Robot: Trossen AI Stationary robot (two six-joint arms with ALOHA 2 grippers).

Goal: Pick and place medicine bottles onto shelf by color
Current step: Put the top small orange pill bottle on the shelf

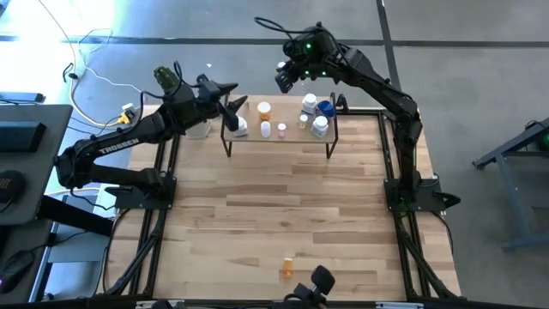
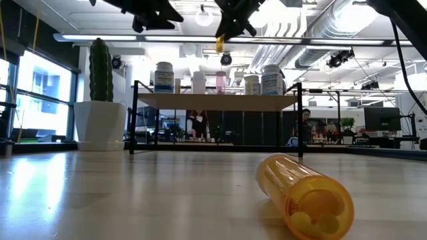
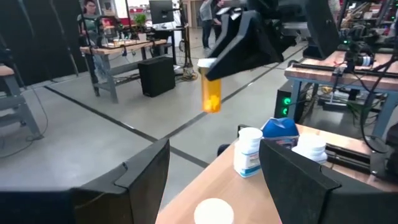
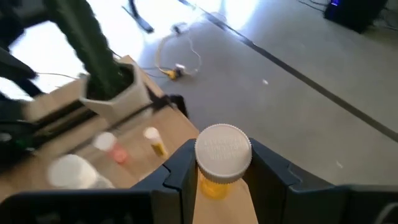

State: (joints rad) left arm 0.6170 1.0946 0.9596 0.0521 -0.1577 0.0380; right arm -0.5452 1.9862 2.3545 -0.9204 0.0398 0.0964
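Observation:
The shelf (image 1: 283, 137) stands at the table's far middle with several medicine bottles on it: white (image 3: 249, 151), blue (image 3: 280, 129), pink (image 4: 118, 153) and orange (image 1: 264, 110). My right gripper (image 1: 286, 79) hovers above and just beyond the shelf's far edge, shut on a small orange white-capped bottle (image 3: 211, 93). My left gripper (image 1: 233, 107) hangs open over the shelf's left end with nothing between its fingers (image 3: 146, 177). Another orange bottle (image 2: 307, 197) lies on its side near the table's front edge. My right gripper pinches the bottle's white cap (image 4: 222, 149) between its two fingers, one on either side. The fingers slant downward from the far right. The orange body (image 3: 211, 99) hangs upright below the cap, lifted clear above the shelf.
A white pot with a green cactus (image 2: 100, 100) stands at the far left, beside the shelf's left end. Black frame rails (image 1: 159, 197) run along the table's left and right sides. Bare wood (image 1: 283, 206) stretches between the shelf and the fallen bottle.

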